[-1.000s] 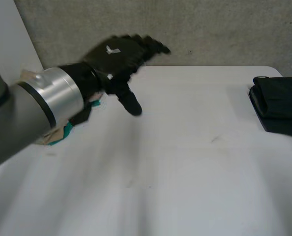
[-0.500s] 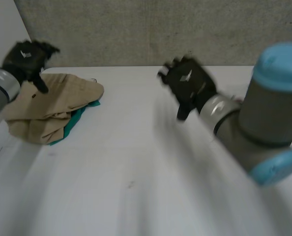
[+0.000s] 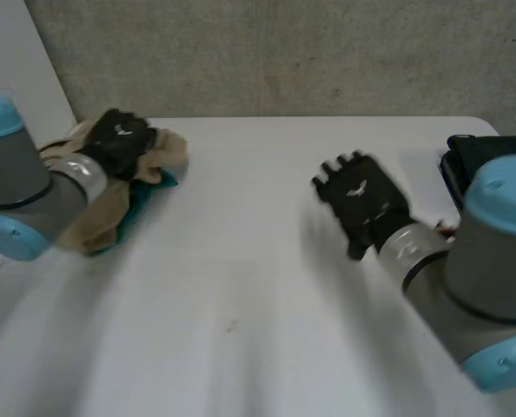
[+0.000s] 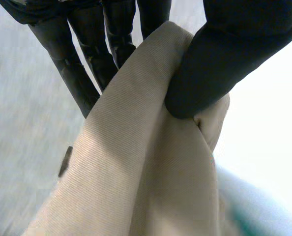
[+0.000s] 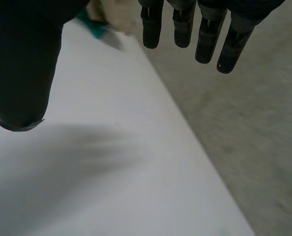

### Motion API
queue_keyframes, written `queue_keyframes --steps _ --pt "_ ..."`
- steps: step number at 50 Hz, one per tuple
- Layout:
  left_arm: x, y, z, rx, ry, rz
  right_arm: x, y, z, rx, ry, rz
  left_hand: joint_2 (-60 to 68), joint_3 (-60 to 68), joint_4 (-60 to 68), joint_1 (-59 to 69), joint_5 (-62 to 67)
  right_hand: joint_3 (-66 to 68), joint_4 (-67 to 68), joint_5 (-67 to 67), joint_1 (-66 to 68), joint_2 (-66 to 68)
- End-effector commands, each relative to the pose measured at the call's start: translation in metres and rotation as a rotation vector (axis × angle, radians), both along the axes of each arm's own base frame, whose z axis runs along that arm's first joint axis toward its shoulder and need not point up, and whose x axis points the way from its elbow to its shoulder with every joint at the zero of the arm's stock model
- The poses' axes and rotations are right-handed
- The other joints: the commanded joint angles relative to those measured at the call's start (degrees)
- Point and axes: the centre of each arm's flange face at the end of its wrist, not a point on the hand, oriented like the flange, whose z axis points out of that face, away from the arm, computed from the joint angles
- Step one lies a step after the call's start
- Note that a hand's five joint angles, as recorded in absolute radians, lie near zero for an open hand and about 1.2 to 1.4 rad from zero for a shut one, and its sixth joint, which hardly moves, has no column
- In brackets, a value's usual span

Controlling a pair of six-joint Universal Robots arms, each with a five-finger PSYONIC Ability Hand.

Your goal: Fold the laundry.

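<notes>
A tan garment [image 3: 102, 213] lies crumpled on a teal cloth [image 3: 145, 198] at the table's far left. My left hand [image 3: 119, 143] moves above the pile, and its thumb [image 4: 224, 64] and fingers [image 4: 82, 69] pinch a fold of the tan garment [image 4: 141, 162]. My right hand [image 3: 362, 201] hovers above the table right of the middle, open, with its fingers [image 5: 200, 34] straight and nothing in it. The tan and teal pile [image 5: 104, 17] lies beyond those fingertips.
A folded black garment [image 3: 488, 156] lies at the table's far right edge, partly behind my right arm [image 3: 488, 261]. A grey wall [image 3: 284, 52] runs behind the white table [image 3: 241, 304].
My left hand has come down onto the tan garment and closed on a fold of it. My right hand has come in from the right and nearer.
</notes>
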Motion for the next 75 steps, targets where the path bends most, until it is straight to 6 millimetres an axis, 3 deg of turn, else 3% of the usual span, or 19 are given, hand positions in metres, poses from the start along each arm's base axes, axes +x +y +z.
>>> queue_keyframes --steps 1,2,6,7,10,11,17,22,27,29,31,34,47,55,65,68,70,74,75 --pt "-0.074 0.124 0.023 0.16 0.18 -0.262 -0.034 -0.043 0.038 -0.105 -0.055 -0.2 12.7 13.1 11.7 15.2 14.2 -2.3 -3.5 -3.8 -1.6 -2.5" --pt "-0.088 0.155 0.015 0.231 0.202 -0.326 -0.036 -0.046 0.041 -0.116 -0.058 -0.22 12.7 13.1 11.7 15.2 14.2 -2.3 -3.5 -3.8 -1.6 -2.5" --pt "-0.111 0.214 -0.005 0.357 0.204 -0.459 -0.047 -0.06 0.053 -0.151 -0.071 -0.289 12.7 13.1 11.7 15.2 14.2 -2.3 -3.5 -3.8 -1.6 -2.5" --pt "-0.114 0.223 -0.008 0.369 0.196 -0.478 -0.049 -0.062 0.054 -0.156 -0.071 -0.296 6.6 6.9 5.5 9.0 8.0 -2.3 -3.5 -3.8 -1.6 -2.5" --pt "-0.12 0.243 -0.023 0.398 0.155 -0.514 -0.051 -0.065 0.058 -0.164 -0.073 -0.304 -53.2 -52.8 -54.2 -50.7 -51.7 -2.3 -3.5 -3.8 -1.6 -2.5" --pt "-0.121 0.244 -0.024 0.395 0.149 -0.52 -0.051 -0.065 0.058 -0.164 -0.073 -0.302 -56.6 -56.2 -57.6 -54.1 -55.1 -2.3 -3.5 -3.8 -1.6 -2.5" --pt "-0.113 0.224 -0.008 0.33 0.164 -0.439 -0.049 -0.063 0.053 -0.148 -0.063 -0.281 -57.1 -56.7 -58.1 -54.6 -55.6 -2.3 -3.5 -3.8 -1.6 -2.5" --pt "-0.08 0.186 0.028 0.229 0.229 -0.217 -0.045 -0.057 0.047 -0.107 -0.049 -0.224 -56.6 -56.2 -57.6 -54.1 -55.1 -2.3 -3.5 -3.8 -1.6 -2.5" --pt "-0.048 0.173 0.037 0.186 0.236 -0.041 -0.036 -0.039 0.038 -0.008 -0.014 -0.127 -55.9 -55.5 -57.0 -53.5 -54.4 -2.3 -3.5 -3.8 -1.6 -2.5" --pt "-0.027 0.167 0.041 0.166 0.24 0.064 -0.025 -0.021 0.032 0.064 0.008 -0.044 -55.7 -55.4 -56.8 -53.3 -54.3 -2.3 -3.5 -3.8 -1.6 -2.5" --pt "-0.016 0.162 0.04 0.16 0.238 0.124 -0.013 -0.004 0.029 0.12 0.015 0.047 -55.7 -55.4 -56.8 -53.3 -54.3 -2.3 -3.5 -3.8 -1.6 -2.5" --pt "0.007 0.155 0.033 0.174 0.222 0.229 -0.005 0.003 0.027 0.155 0.009 0.093 -54.4 -54.0 -55.4 -51.9 -52.9 -2.3 -3.5 -3.8 -1.6 -2.5" --pt "0.076 0.146 -0.014 0.395 0.075 0.487 0.053 -0.021 -0.015 0.382 -0.056 0.145 -50.7 -50.3 -51.7 -48.2 -49.2 -1.5 -2.7 -3.1 -0.9 -1.8" --pt "0.08 0.151 -0.033 0.483 0.043 0.445 0.073 -0.027 -0.045 0.476 -0.033 0.148 -50.5 -50.2 -51.6 -48.1 -49.0 8.5 7.4 7.0 9.2 8.3" --pt "0.07 0.139 -0.06 0.53 0.059 0.362 0.073 -0.043 -0.066 0.452 0.008 0.051 -44.1 -43.8 -45.2 -41.7 -42.7 23.8 22.7 22.3 24.5 23.6" --pt "0.068 0.134 -0.061 0.517 0.064 0.356 0.072 -0.043 -0.069 0.455 0.014 0.041 -27.2 -26.8 -28.3 -24.8 -25.7 39.8 38.6 38.3 40.4 39.5" --pt "0.066 0.13 -0.058 0.492 0.075 0.35 0.072 -0.043 -0.068 0.451 0.012 0.04 -10.4 -10.1 -11.5 -8.0 -8.9 64.0 62.8 62.4 64.6 63.7" --pt "0.059 0.125 -0.052 0.447 0.085 0.326 0.073 -0.048 -0.057 0.405 -0.016 0.038 12.6 13.0 11.6 15.1 14.1 67.7 66.5 66.2 68.4 67.5" --pt "0.058 0.124 -0.051 0.438 0.087 0.322 0.074 -0.05 -0.054 0.388 -0.024 0.037 12.7 13.1 11.7 15.2 14.2 67.7 66.5 66.2 68.4 67.5"
